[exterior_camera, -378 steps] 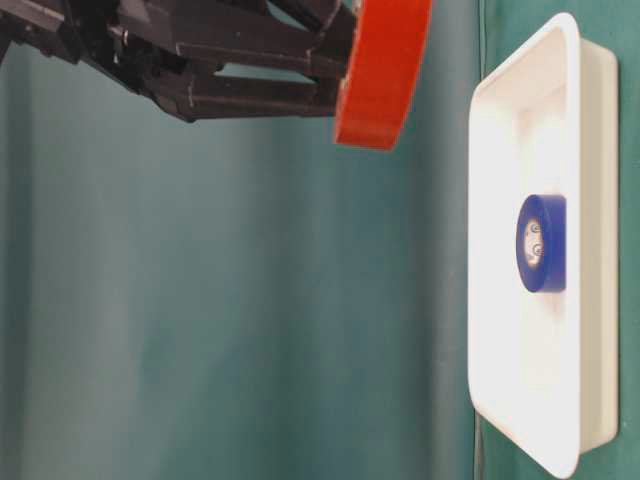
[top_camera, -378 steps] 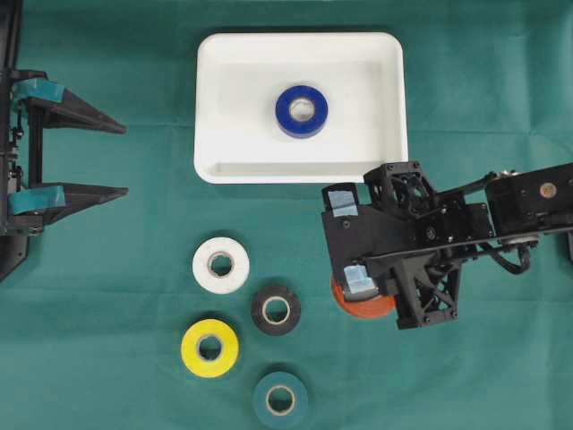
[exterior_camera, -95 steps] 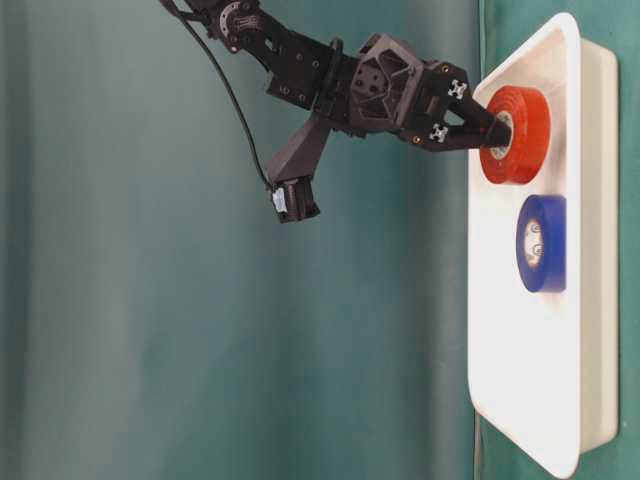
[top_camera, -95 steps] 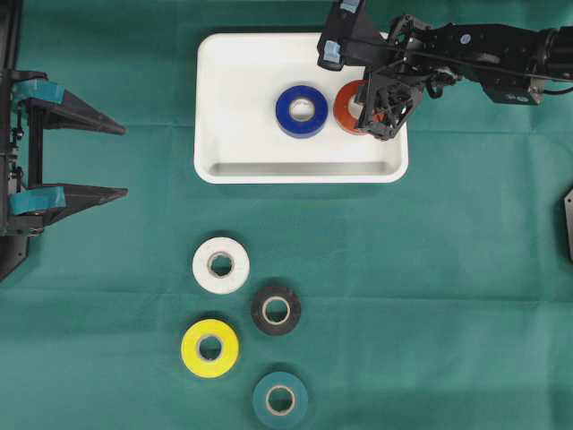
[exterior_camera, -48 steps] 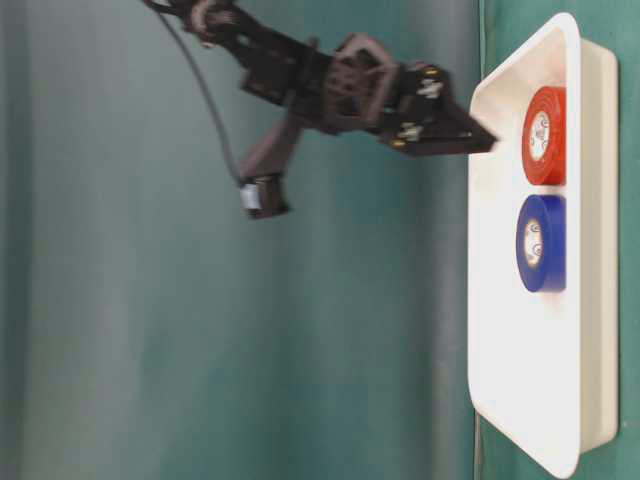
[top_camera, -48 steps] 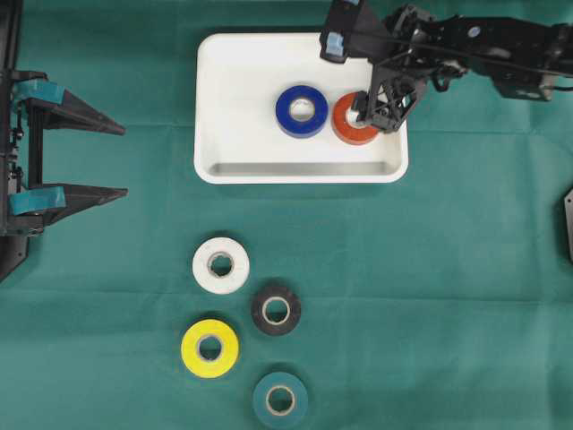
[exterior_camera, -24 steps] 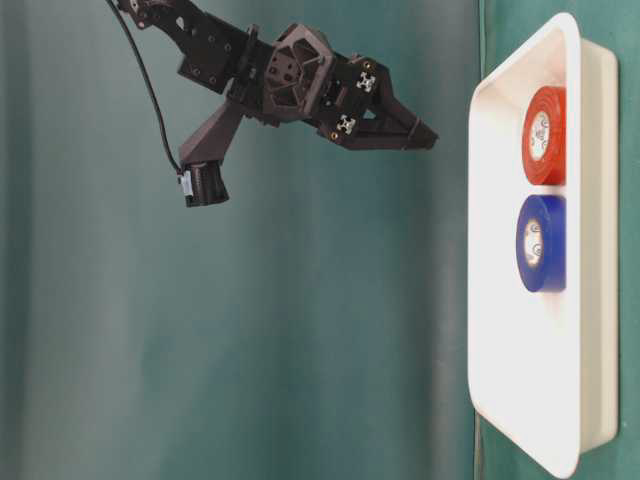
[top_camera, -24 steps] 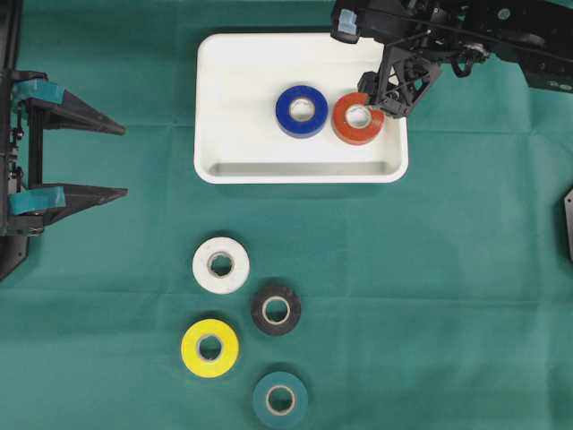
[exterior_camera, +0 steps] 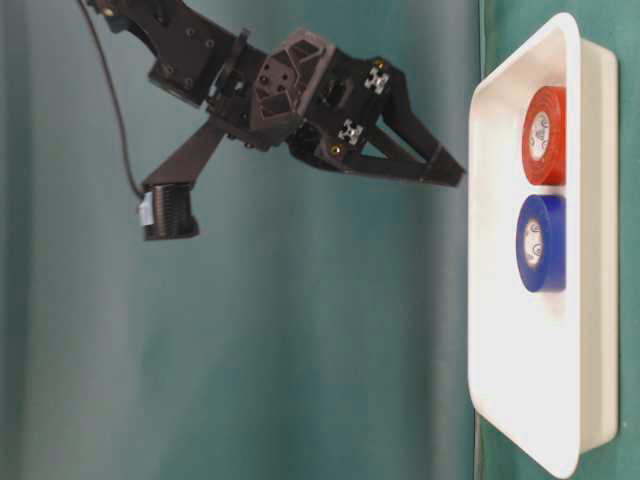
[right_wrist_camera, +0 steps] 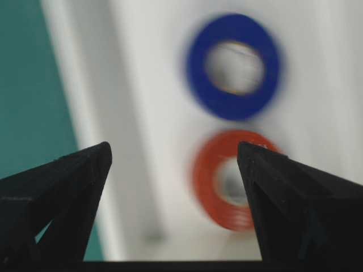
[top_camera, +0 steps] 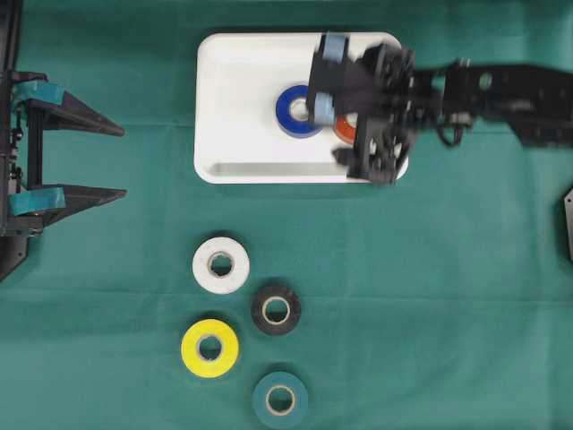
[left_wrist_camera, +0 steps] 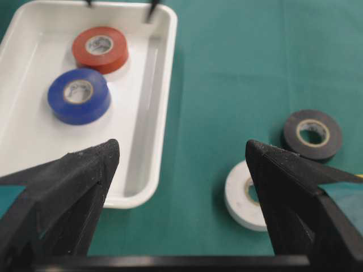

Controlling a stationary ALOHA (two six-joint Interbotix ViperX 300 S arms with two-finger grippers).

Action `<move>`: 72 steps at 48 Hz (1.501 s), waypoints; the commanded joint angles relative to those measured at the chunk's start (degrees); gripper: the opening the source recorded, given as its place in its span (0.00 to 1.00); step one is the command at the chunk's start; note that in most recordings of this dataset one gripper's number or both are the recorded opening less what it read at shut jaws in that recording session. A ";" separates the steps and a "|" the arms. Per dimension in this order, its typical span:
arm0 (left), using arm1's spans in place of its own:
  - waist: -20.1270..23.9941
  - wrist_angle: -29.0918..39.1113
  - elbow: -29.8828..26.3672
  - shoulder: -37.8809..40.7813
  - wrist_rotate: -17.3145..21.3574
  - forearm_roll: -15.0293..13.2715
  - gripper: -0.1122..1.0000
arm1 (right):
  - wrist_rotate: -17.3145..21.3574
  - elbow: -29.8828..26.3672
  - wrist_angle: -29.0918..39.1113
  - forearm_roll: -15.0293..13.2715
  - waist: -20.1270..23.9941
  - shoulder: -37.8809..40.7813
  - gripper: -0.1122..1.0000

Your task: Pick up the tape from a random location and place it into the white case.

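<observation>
Spread empty above the case point(top_camera: 233, 103): right gripper point(right_wrist_camera: 176, 198), over red tape point(exterior_camera: 543, 135) and blue tape point(exterior_camera: 541, 243). Left gripper point(left_wrist_camera: 181, 170) likewise spread, empty.

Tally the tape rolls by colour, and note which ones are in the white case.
Blue: 1, in the white case
Red: 1, in the case
White: 1
Black: 1
Yellow: 1
Teal: 1
Total: 6 rolls, 2 in the case
</observation>
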 commanded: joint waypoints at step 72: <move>0.09 -0.26 -0.70 -0.35 0.00 -0.09 0.94 | 0.18 27.69 -10.63 2.37 7.21 -49.31 0.86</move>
